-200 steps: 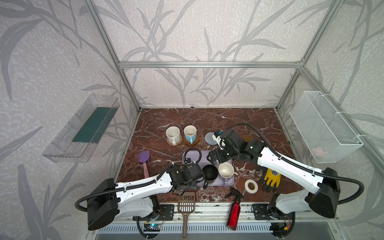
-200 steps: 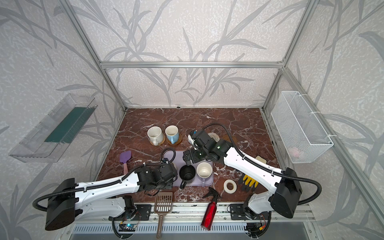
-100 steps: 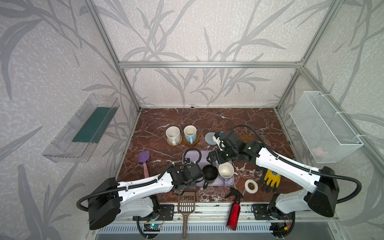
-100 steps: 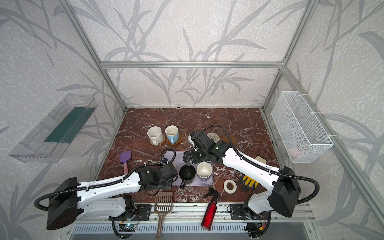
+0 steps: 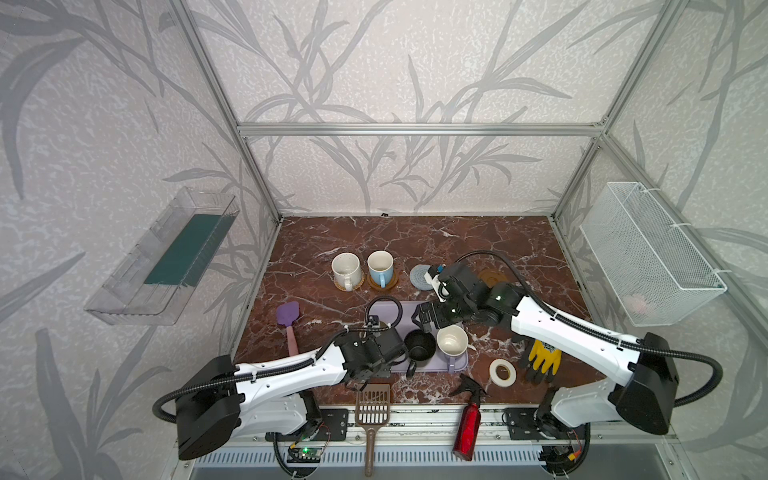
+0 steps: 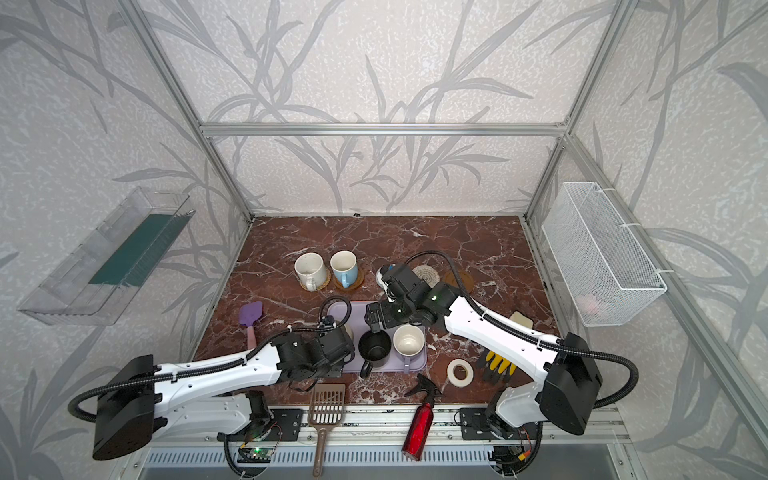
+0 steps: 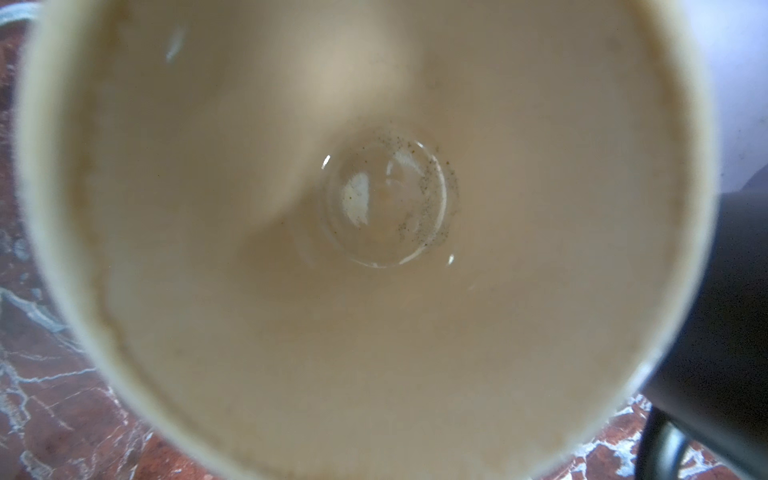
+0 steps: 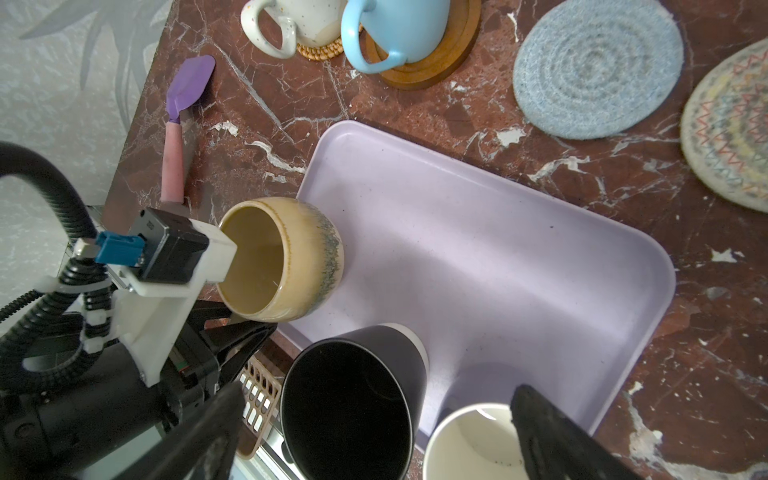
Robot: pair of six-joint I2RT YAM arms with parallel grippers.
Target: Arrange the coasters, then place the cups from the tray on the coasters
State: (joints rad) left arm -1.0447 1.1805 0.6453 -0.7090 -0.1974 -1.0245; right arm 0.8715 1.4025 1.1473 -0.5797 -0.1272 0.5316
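At the tray's [image 8: 498,249] left edge, my left pincer [image 8: 243,324] clamps the cream cup [image 8: 307,253], my right pincer [image 8: 376,392] gapes; speckled cup [image 8: 307,20] and blue cup [image 8: 399,29] sit on coasters [image 8: 440,62], three remain.

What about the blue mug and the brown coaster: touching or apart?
Touching. The right wrist view shows the blue mug sitting on the brown coaster, its base resting on the coaster's top.

My left arm [image 5: 286,370] reaches in low from the near left, and its gripper [image 8: 249,326] is pinched tight on the cup [image 8: 303,257] handle. My right arm [image 5: 573,332] stretches in from the right, wrist bent down, with its gripper [image 8: 376,392] spread wide.
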